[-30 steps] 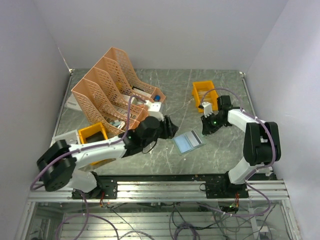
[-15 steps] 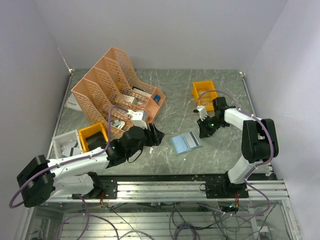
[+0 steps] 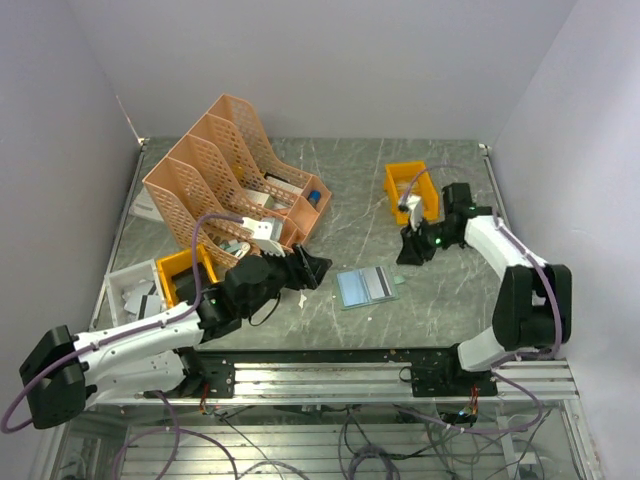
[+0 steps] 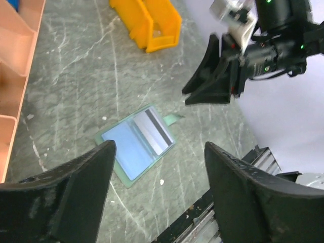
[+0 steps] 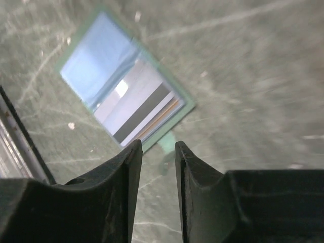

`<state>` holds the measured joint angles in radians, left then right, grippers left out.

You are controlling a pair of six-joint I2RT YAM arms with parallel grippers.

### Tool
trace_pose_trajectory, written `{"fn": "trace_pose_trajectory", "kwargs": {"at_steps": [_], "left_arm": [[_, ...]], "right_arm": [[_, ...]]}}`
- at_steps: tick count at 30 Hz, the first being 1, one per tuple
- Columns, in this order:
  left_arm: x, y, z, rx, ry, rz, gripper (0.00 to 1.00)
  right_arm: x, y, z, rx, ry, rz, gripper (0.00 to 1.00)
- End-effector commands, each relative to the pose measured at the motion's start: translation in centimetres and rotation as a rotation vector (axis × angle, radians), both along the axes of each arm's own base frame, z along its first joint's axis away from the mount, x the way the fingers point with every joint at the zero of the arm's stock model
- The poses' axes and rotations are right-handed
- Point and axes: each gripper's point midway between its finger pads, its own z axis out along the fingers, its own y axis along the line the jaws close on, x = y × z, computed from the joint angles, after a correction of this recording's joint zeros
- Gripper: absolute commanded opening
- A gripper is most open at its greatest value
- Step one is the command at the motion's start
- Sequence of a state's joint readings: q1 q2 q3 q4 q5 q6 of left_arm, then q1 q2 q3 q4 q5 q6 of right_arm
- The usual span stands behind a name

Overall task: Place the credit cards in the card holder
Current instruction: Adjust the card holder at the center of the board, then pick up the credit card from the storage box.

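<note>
On the worktop (image 3: 350,180), near centre, the card holder (image 3: 365,286) lies open and loose, a striped card (image 4: 154,129) in its right half. The left gripper (image 3: 316,270) is spread and empty; the right gripper (image 3: 404,256) is barely parted, pinching nothing. Unpinned, the holder may skid when a card is pushed in.

A robotics lab cell: plain white walls (image 3: 300,60) box in a marbled counter (image 3: 350,180), with arms (image 3: 140,330) bolted to an aluminium rail (image 3: 330,378) trailing cables (image 3: 362,455).

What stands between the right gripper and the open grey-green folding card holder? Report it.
Nothing visible does. Only bare grey marble tabletop lies between the right gripper and the card holder; the orange plastic bin sits beyond the gripper, off that line.
</note>
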<state>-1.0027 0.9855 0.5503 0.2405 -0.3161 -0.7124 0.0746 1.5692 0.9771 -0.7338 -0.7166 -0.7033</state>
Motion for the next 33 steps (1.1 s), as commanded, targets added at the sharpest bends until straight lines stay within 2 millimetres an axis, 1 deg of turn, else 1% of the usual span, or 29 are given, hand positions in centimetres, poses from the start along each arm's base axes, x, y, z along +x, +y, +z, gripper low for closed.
{"fn": "trace_pose_trajectory", "kwargs": {"at_steps": [1,3,5,6,7,8,9,10,11,12,14,16,17,19,20,22,25,27,29,33], "left_arm": [[-0.1,0.0,4.3,-0.166,-0.110,-0.015,0.89],[0.0,0.6,5.1,-0.160,-0.122,0.000,0.99],[0.2,1.0,5.6,-0.116,-0.128,0.009,0.99],[0.4,1.2,5.8,-0.085,-0.129,0.012,0.99],[0.5,1.5,5.9,-0.043,-0.126,0.014,0.99],[0.7,1.7,6.2,0.000,-0.126,0.016,0.99],[1.0,2.2,6.6,0.054,-0.117,0.024,0.99],[1.2,2.6,6.7,0.106,-0.112,0.031,0.99],[1.4,3.1,7.1,0.157,-0.112,0.042,0.99],[1.7,3.6,7.4,0.217,-0.117,0.047,0.99],[2.0,4.7,7.8,0.321,-0.120,0.062,0.99],[2.4,5.8,8.1,0.417,-0.127,0.075,0.99],[2.5,6.4,8.2,0.459,-0.129,0.082,0.99],[2.8,7.5,8.3,0.524,-0.136,0.094,0.99],[2.8,7.9,8.4,0.547,-0.139,0.100,0.99],[2.8,8.7,8.1,0.579,-0.139,0.112,0.99],[2.5,9.1,7.1,0.569,-0.134,0.110,0.99],[2.1,9.1,6.3,0.538,-0.124,0.105,0.99],[1.8,9.4,5.6,0.517,-0.112,0.112,0.99],[1.4,10.0,4.7,0.482,-0.098,0.140,0.99]], "right_arm": [[4.3,-0.3,8.3,0.113,-0.293,0.026,0.37],[6.3,-1.4,11.5,0.126,-0.401,0.024,0.43],[8.4,-3.0,14.3,0.138,-0.501,0.021,0.57],[9.4,-3.5,15.3,0.141,-0.550,0.024,0.66],[10.3,-3.7,15.8,0.142,-0.598,0.047,0.78],[10.8,-3.7,15.9,0.132,-0.653,0.099,0.83],[11.0,-3.8,15.0,0.094,-0.733,0.220,0.88],[11.1,-3.8,14.5,0.066,-0.783,0.299,0.93],[11.6,-4.0,14.2,0.044,-0.817,0.341,0.97],[12.6,-4.2,14.1,0.024,-0.842,0.356,0.99],[14.9,-4.9,13.9,-0.030,-0.877,0.383,1.00],[16.9,-5.9,12.4,-0.118,-0.866,0.472,1.00],[17.5,-6.0,10.8,-0.154,-0.824,0.535,0.98],[19.3,-6.6,9.0,-0.218,-0.752,0.606,0.92],[20.1,-6.8,7.7,-0.234,-0.704,0.634,0.88],[21.6,-6.9,6.1,-0.250,-0.643,0.664,0.83],[24.1,-7.0,3.8,-0.301,-0.603,0.674,0.79],[25.0,-6.9,2.6,-0.339,-0.594,0.691,0.77],[25.3,-6.8,1.5,-0.369,-0.581,0.726,0.75],[24.7,-6.8,-0.4,-0.396,-0.531,0.788,0.73]]}}
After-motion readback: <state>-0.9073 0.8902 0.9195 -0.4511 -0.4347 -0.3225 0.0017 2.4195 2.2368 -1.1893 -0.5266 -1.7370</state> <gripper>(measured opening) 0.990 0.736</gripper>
